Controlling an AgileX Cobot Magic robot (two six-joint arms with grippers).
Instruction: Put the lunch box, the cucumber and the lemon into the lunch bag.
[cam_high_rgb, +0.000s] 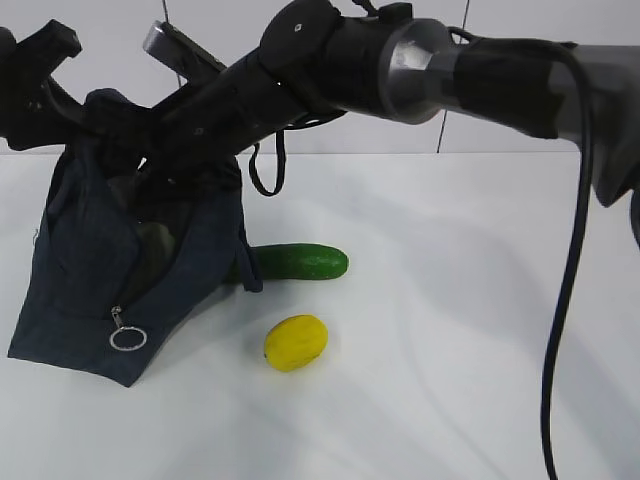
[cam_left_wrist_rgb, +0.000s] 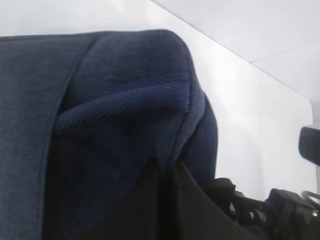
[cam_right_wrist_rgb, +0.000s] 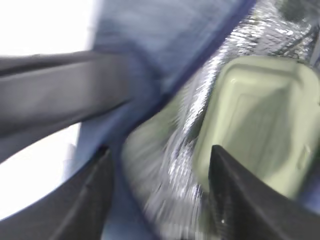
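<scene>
The work surface is a plain white table (cam_high_rgb: 450, 330), matte, with soft shadows and faint reflections across it. Its far edge meets a pale wall (cam_high_rgb: 480, 135). One thin dark vertical seam (cam_high_rgb: 440, 130) runs down that wall well right of the middle of the far edge. In the left wrist view, the wall shows faint panel lines.
</scene>
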